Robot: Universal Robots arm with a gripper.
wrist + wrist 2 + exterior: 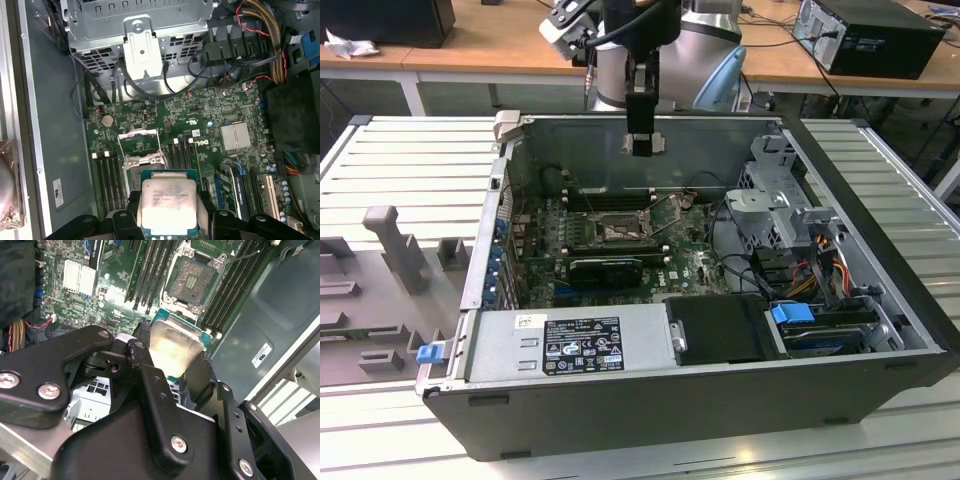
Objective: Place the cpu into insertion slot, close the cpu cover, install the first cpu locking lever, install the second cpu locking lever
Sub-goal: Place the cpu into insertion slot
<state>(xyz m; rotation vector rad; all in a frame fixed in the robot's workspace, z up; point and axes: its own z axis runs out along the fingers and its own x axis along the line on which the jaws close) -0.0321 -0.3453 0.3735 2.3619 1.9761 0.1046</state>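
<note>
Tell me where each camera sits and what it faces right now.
Exterior view: off the arm, looking down into the open computer case; the arm and hand hang over the motherboard.
First wrist view: on the wrist, looking past the hand at the gripped cpu and the insertion slot beyond.
Second wrist view: on the wrist, another angle on the same; the hand's black links show.
Shared: both wrist views show the cpu and the insertion slot.
</note>
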